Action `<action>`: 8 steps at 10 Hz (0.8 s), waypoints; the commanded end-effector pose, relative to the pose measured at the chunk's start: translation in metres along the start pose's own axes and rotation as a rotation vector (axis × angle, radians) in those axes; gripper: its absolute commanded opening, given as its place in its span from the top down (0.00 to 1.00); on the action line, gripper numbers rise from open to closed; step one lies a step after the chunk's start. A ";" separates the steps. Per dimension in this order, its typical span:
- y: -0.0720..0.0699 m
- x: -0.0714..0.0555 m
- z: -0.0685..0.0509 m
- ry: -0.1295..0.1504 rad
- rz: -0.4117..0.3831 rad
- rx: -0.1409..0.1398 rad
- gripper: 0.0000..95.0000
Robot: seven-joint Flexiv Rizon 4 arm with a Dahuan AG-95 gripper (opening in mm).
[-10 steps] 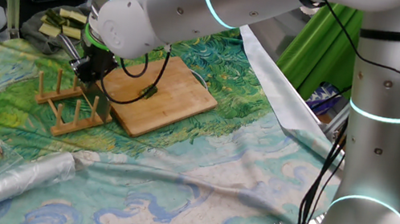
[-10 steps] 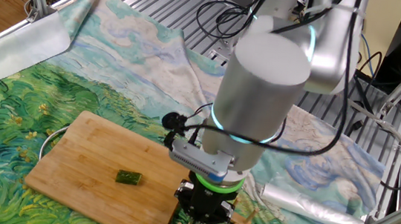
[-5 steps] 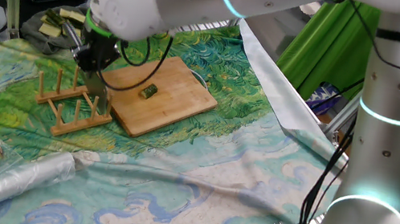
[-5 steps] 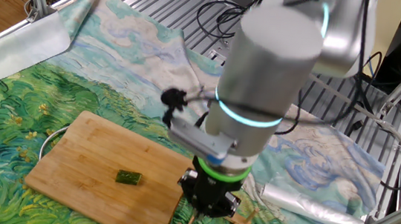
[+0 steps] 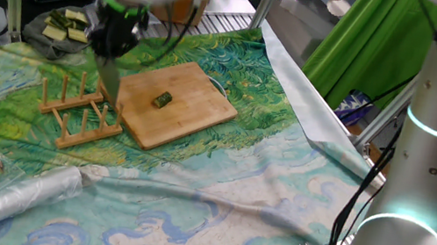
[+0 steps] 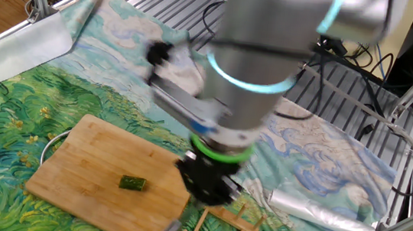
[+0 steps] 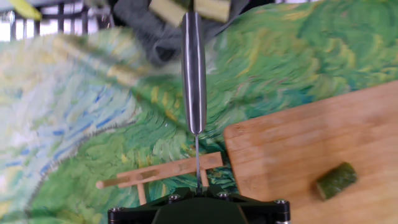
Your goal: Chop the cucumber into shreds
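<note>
My arm [image 5: 433,167] stands as a tall grey column at the table's edge, ringed with glowing cyan bands, and reaches across the painted cloth [image 5: 217,185] with my wrist turned so the hand points straight down. My gripper [image 6: 211,185] hangs above the wooden rack [image 5: 78,112], just beside the corner of the bamboo cutting board [image 5: 194,109]. In my hand view the jaws are closed on a knife [image 7: 194,74]: its thin blade runs edge-on up from between them, and the shiny steel handle stretches away over the cloth. In one fixed view the knife hangs down from my hand, its tip just above the rack and the board's edge.

The cucumber [image 5: 162,100] lies on its side near the middle of the cutting board, a stubby dark green chunk, well apart from the knife and touching nothing but the board. A dish [image 5: 65,30] of longer green sticks sits beyond the rack. A roll of clear plastic lies on the cloth's near side.

I can read no writing, brand or label on anything here.
</note>
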State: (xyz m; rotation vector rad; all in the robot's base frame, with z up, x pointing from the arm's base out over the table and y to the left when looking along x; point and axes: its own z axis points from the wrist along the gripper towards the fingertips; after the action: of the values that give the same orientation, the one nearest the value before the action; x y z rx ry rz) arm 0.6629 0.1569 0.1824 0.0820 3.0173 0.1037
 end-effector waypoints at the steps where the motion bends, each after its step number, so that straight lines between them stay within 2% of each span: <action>1: -0.019 -0.005 -0.005 0.001 -0.056 0.000 1.00; 2: -0.036 -0.010 -0.003 -0.001 -0.094 0.000 1.00; 5: -0.081 -0.021 0.016 -0.005 -0.194 -0.017 1.00; 8: -0.109 -0.023 0.031 -0.021 -0.276 -0.009 1.00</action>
State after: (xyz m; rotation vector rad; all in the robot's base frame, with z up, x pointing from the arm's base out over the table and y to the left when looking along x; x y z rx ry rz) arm 0.6835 0.0566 0.1507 -0.2981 2.9807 0.0928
